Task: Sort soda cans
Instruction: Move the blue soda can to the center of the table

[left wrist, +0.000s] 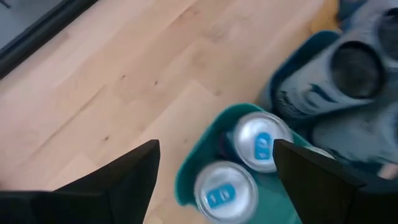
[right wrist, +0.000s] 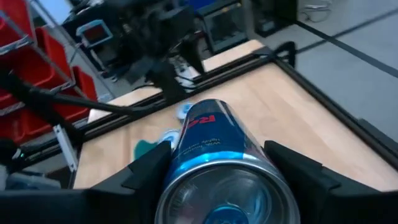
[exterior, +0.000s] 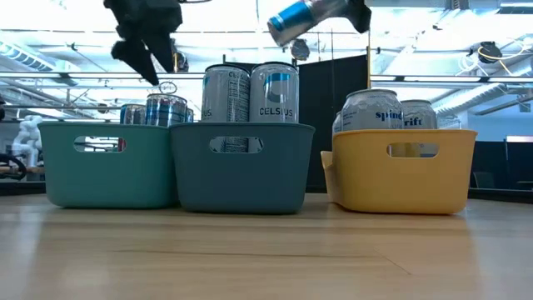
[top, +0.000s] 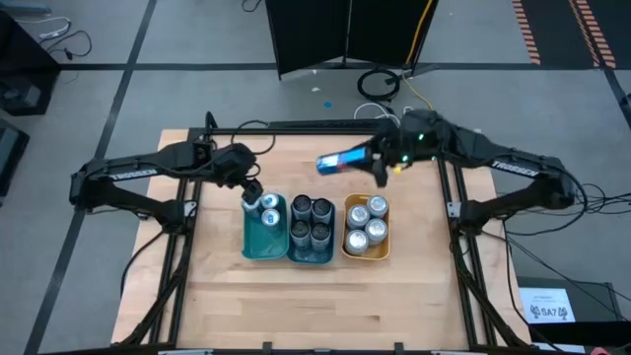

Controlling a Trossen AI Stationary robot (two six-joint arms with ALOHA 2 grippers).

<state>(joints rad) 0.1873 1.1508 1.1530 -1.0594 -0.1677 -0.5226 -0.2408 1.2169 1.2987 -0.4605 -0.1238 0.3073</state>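
We see bare wood left of the teal tray (top: 252, 243). Our left gripper (top: 250, 193) hovers spread just above its three cans (top: 268, 210). Our right gripper (top: 376, 159), raised behind the yellow tray (top: 347, 246), clamps a blue can (top: 338, 162) sideways.

Dark cans (left wrist: 354, 62) blurred (labels unreadable)

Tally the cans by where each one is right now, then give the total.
Teal bin: 3 blue-tabbed cans
Middle blue bin: 4 dark-topped cans
Yellow bin: 4 silver cans
Right gripper: 1 blue can
Total: 12
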